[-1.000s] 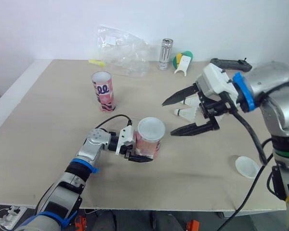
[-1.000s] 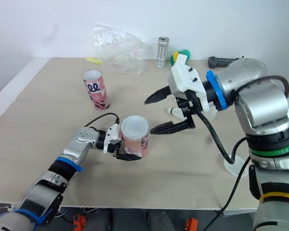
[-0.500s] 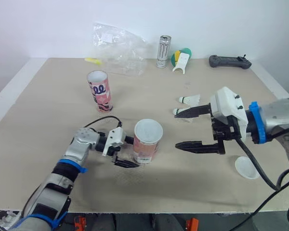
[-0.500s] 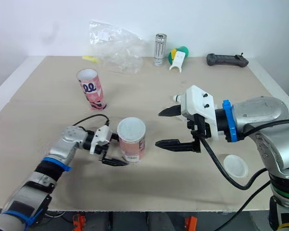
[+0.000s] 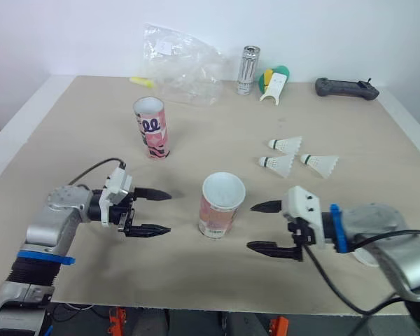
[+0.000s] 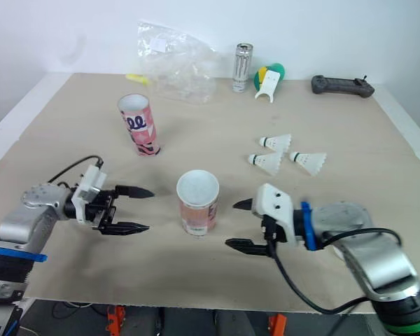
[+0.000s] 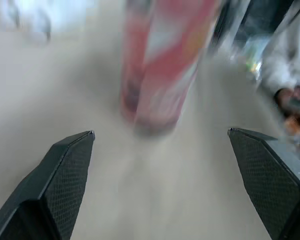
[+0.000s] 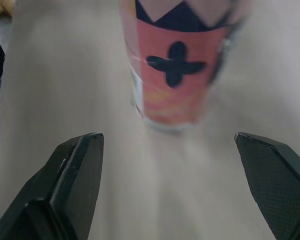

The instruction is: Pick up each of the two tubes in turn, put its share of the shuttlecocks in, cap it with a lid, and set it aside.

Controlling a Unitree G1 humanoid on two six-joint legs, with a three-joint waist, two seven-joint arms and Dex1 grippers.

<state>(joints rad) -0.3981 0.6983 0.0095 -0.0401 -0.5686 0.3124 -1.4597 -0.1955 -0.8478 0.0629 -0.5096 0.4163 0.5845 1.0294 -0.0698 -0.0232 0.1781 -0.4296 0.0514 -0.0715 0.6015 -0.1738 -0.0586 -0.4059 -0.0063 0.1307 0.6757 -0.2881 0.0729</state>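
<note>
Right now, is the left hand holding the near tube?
No, the left hand is open and stands clear of the near tube.

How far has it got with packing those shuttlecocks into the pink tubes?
The near tube looks capped. Both pink cardboard tubes, near and far, stand upright, the far one seemingly uncapped. Nothing is in hand: both jaws are open and empty beside the near tube. Three white feathered shuttlecocks lie loose on the table; filling, capping remain for the far tube.

The beige table (image 5: 70, 150) carries an upright capped tube (image 5: 222, 208) near its middle. Behind that tube to the left stands a second tube (image 5: 151, 128). Behind it to the right lie three shuttlecocks (image 5: 276, 164). Far behind it sit a plastic bag (image 5: 178, 63), a can (image 5: 248, 71) and a black controller (image 5: 346, 88).
</note>
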